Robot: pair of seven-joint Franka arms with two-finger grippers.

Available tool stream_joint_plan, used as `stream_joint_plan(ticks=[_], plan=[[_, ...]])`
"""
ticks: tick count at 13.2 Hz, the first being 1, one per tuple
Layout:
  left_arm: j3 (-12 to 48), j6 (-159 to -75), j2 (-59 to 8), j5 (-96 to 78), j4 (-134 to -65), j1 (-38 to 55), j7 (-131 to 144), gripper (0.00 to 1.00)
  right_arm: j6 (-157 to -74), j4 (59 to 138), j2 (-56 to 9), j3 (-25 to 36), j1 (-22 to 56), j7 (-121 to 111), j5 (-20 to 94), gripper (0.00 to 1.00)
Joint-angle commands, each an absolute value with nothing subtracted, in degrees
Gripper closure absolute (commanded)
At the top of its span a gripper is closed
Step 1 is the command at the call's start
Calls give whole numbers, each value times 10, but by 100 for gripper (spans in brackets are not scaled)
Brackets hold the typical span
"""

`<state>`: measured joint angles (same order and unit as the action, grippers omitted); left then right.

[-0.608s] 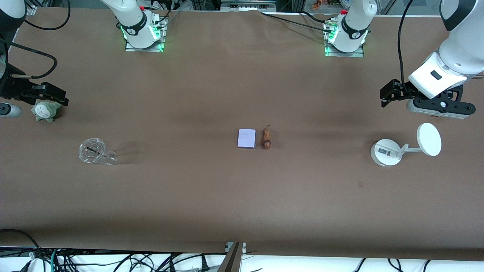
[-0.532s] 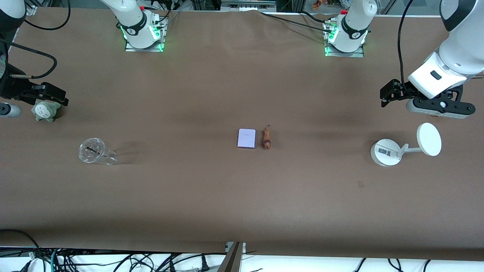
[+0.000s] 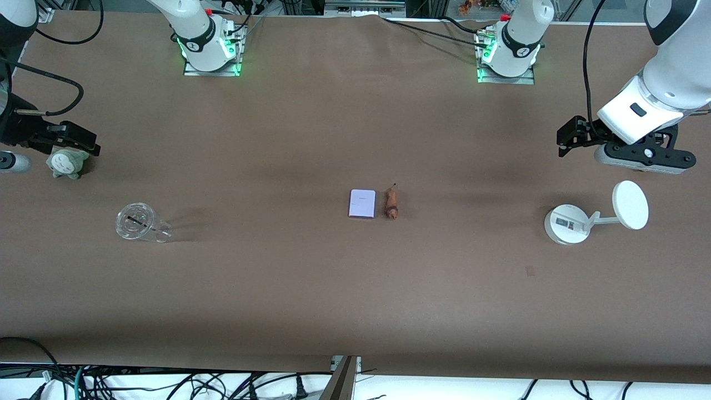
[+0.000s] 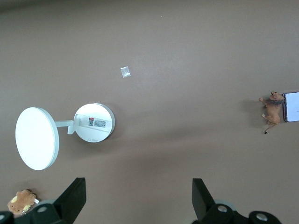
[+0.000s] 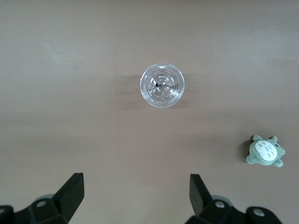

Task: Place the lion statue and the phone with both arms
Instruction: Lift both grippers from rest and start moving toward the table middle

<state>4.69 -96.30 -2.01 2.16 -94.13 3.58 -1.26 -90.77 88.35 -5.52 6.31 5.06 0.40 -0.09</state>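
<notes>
The phone (image 3: pixel 362 204), a flat white-lavender slab, lies at the middle of the table. The small orange-brown lion statue (image 3: pixel 391 204) lies right beside it, toward the left arm's end. Both show at the edge of the left wrist view, the lion statue (image 4: pixel 272 107) next to the phone (image 4: pixel 293 106). My left gripper (image 3: pixel 570 139) hangs open over bare table by the white stand, its fingers (image 4: pixel 74 198) wide apart and nothing between them. My right gripper (image 3: pixel 78 143) is open over the table's other end, above the plush toy, fingers (image 5: pixel 71 190) holding nothing.
A white round-based stand (image 3: pixel 566 224) with a disc (image 3: pixel 630 205) sits toward the left arm's end, a small tan figure (image 4: pixel 21 201) close by. Toward the right arm's end stand a clear cup (image 3: pixel 136 222) and a grey-green plush toy (image 3: pixel 66 163).
The left arm has not moved. Nothing else has moved.
</notes>
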Motion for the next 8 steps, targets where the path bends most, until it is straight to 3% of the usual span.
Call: stream_joint_plan(ticks=[1,8], plan=[[55,-947,-30,30,-924,34,-7,0,-905,867,-64,61,41,-2,3,0],[56,-946,-89,35,-919,37,-12,0,-902,868,-88,56,51,8,-1,0]])
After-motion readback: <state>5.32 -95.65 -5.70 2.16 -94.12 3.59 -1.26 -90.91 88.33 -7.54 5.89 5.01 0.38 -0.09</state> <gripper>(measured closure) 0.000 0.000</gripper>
